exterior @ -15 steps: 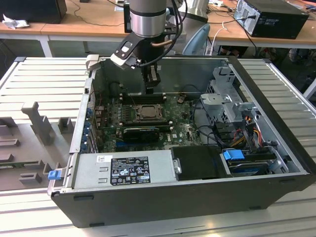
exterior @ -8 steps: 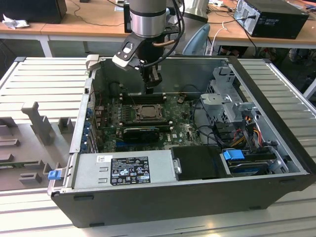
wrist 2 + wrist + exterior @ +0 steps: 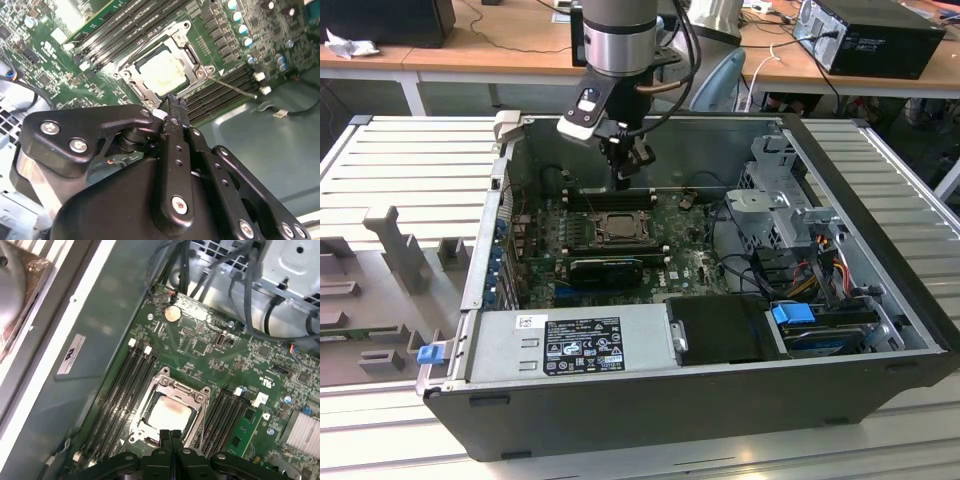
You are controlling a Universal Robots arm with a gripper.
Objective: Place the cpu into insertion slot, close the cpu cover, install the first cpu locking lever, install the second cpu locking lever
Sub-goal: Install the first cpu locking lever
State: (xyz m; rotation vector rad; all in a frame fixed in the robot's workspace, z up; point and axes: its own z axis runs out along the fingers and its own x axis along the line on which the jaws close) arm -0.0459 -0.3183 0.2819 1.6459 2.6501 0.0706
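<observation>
First wrist view shows us the gripper (image 3: 171,437), fingers pressed together and empty, hanging over the insertion slot (image 3: 141,429) near the far wall (image 3: 710,150). The cpu (image 3: 169,414) sits inside, framed by the cpu cover (image 3: 186,396), which seems lowered; closed tips probably suit pressing, not grasping.

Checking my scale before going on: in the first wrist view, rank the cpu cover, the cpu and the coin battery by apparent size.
Largest: the cpu cover, framing the chip.
Next: the cpu, inside its cut-out.
Smallest: the coin battery.
All sit on the same board, so nearness hardly skews the order.
</observation>
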